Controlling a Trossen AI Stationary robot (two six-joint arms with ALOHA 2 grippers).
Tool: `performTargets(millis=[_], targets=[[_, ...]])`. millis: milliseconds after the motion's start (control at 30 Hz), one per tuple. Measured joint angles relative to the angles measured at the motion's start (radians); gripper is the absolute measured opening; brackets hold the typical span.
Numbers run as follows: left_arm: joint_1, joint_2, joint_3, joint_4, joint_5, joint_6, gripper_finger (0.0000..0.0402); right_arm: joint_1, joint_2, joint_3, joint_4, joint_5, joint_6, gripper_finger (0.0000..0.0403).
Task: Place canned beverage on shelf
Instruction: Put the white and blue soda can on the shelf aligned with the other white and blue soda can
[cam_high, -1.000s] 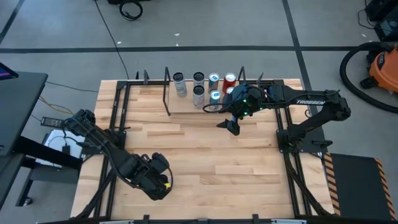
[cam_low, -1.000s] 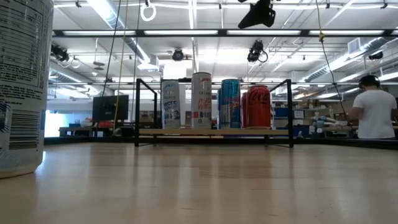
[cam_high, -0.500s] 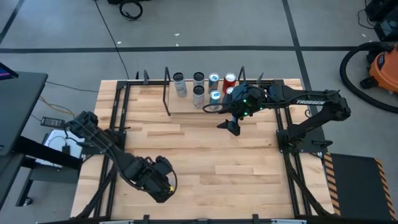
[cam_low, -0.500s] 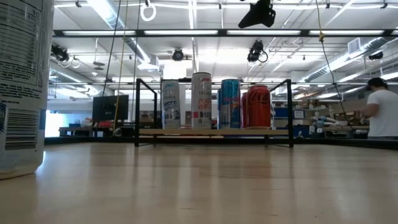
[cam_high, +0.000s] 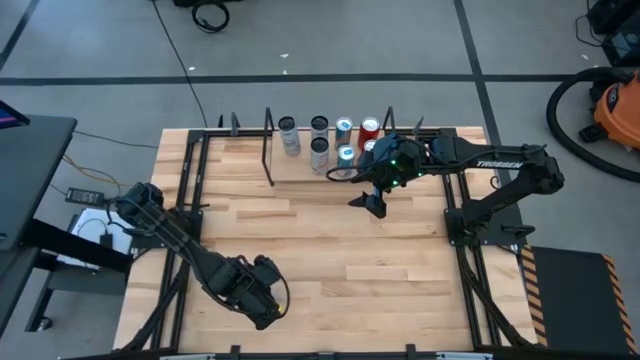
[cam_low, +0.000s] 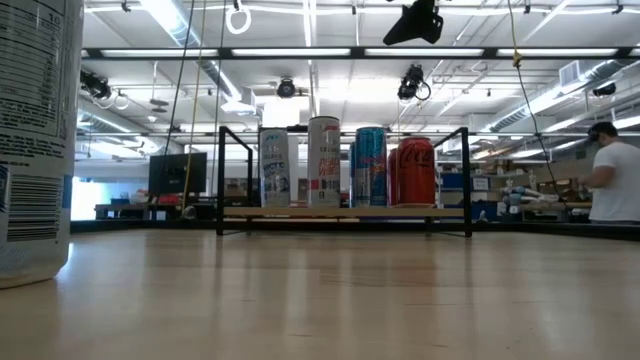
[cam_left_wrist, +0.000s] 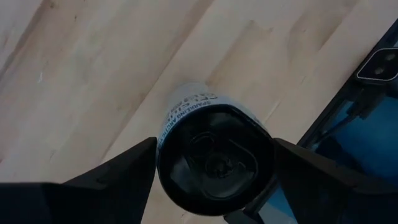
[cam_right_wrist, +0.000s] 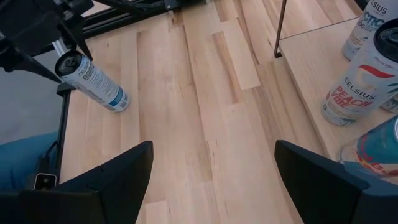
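A white canned beverage stands upright on the tabletop near its near left corner. It also looms at the left of the low view and shows in the right wrist view. My left gripper points down over it, open, one finger on either side of the can's top. In the high view that gripper hides the can. My right gripper hangs open above the table in front of the shelf, nothing between its fingers.
Several cans stand on the shelf's pale board between its black wire frames: white ones, a blue one and a red one. Black frame rails run along the table's left and right edges. A person stands in the room behind.
My left gripper has sunk lower over the can and shifted a little toward the table's near edge. Its fingers stay as wide apart as before. The can has kept its place on the table.
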Motion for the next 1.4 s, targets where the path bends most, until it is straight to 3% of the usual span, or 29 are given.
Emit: performTargets(millis=[267, 533, 833, 1100, 1400], targets=[[0.022, 0.000, 0.000, -0.005, 0.017, 0.034, 0.0309, 0.000, 0.000, 0.000, 0.000, 0.000, 0.000, 0.0346], [0.041, 0.000, 0.001, -0.008, 0.036, 0.052, 0.0256, 0.000, 0.000, 0.000, 0.000, 0.000, 0.000, 0.0346], [0.116, -0.009, 0.045, -0.094, 0.051, 0.132, 0.0257, 0.000, 0.000, 0.000, 0.000, 0.005, 0.000, 0.0346], [0.257, -0.012, 0.170, -0.208, 0.051, 0.242, 0.0257, 0.000, 0.000, 0.000, 0.000, 0.005, 0.026, 0.0346], [0.523, -0.012, 0.323, -0.298, 0.051, 0.320, 0.0259, 0.000, -0.033, 0.000, -0.023, 0.026, 0.026, 0.0346]])
